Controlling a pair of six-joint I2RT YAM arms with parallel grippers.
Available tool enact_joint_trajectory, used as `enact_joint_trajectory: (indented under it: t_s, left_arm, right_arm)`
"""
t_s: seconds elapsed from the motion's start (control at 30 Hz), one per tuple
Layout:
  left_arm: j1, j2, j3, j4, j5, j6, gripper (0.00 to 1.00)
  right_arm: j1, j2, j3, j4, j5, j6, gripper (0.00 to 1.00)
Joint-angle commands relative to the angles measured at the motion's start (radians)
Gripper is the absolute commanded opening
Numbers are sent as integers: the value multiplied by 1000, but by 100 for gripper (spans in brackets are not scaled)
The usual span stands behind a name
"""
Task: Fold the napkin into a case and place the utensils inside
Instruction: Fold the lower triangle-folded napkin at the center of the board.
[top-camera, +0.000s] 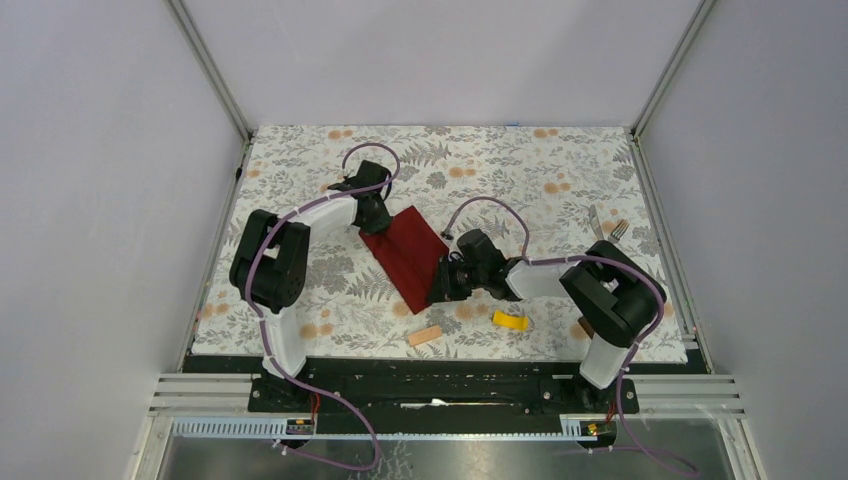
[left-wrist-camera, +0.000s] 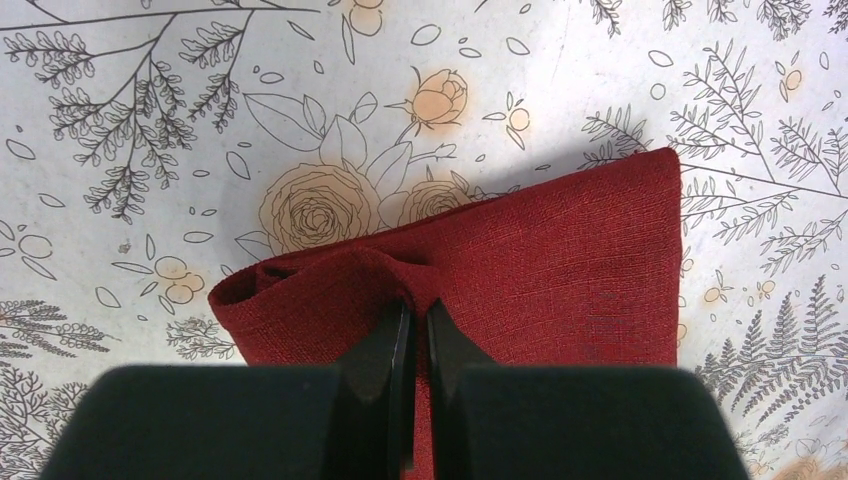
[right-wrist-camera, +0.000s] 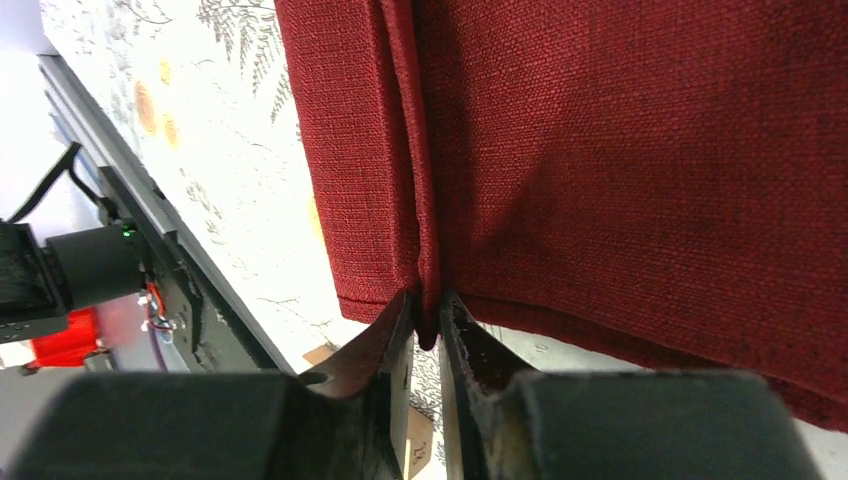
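Observation:
The dark red napkin (top-camera: 408, 255) lies folded into a long strip, slanting across the middle of the floral table. My left gripper (top-camera: 372, 222) is shut on a pinched fold at its far-left end; the left wrist view shows the fold (left-wrist-camera: 395, 275) bunched between the jaws. My right gripper (top-camera: 441, 288) is shut on the near edge of the napkin (right-wrist-camera: 560, 140), a ridge of cloth caught between its fingertips. The silver knife (top-camera: 597, 221) and fork (top-camera: 619, 229) lie side by side at the right of the table, apart from both grippers.
A tan block (top-camera: 425, 335) and a yellow block (top-camera: 510, 321) lie near the table's front edge, close to the right gripper. A brown block (top-camera: 581, 327) sits by the right arm. White walls and metal rails enclose the table.

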Motion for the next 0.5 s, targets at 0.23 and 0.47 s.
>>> enact_joint_trajectory:
  t_s: [0.23,0.47]
  left_arm:
    - [7,-4,43,45,-14,22,4]
    - [7,-11,41,41,-11,25,3]
  right_arm:
    - [-2,-227,86,-233,192,-259,64]
    - [-8,40,334,-86,102,-272,75]
